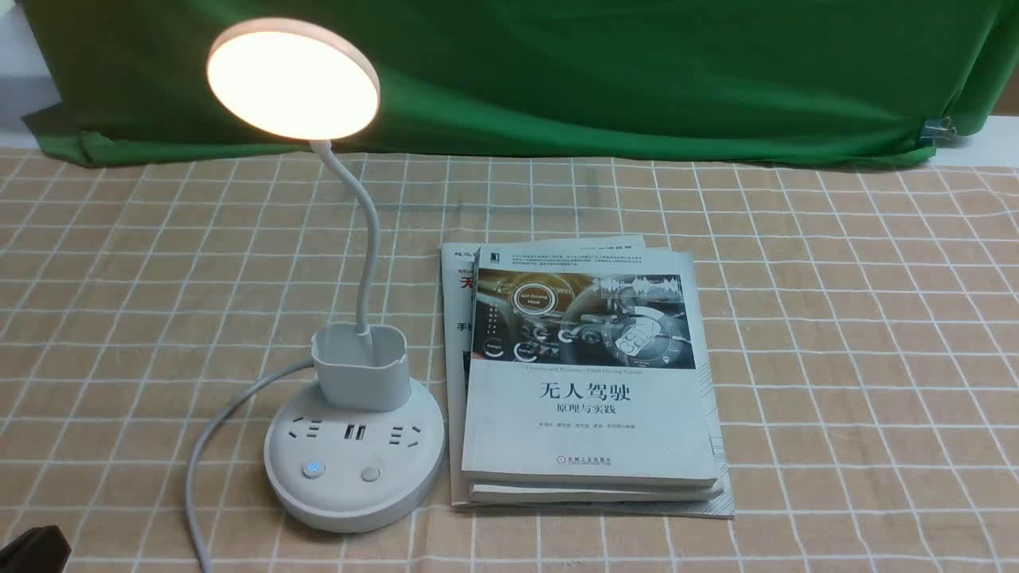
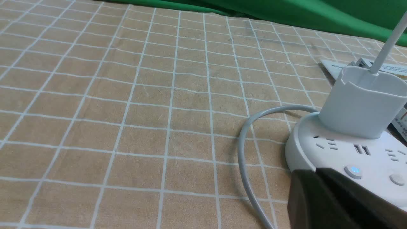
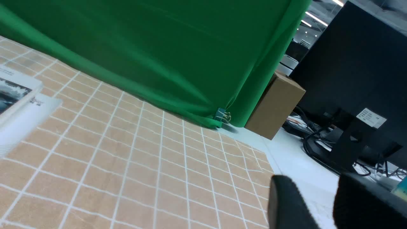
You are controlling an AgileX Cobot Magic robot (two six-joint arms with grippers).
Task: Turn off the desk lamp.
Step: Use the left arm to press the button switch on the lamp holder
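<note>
Lit white plastic desk lamp, flat disc head on thin curved neck, stands on checked-cloth desk beside stacked books. Left fingers closed; right fingers parted, empty.

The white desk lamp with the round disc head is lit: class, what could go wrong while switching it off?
1. The white desk lamp has a blue-lit round button beside a plain white button; the black left gripper might press the wrong one.
2. The grey power cable loops close to that gripper and could snag.
</note>
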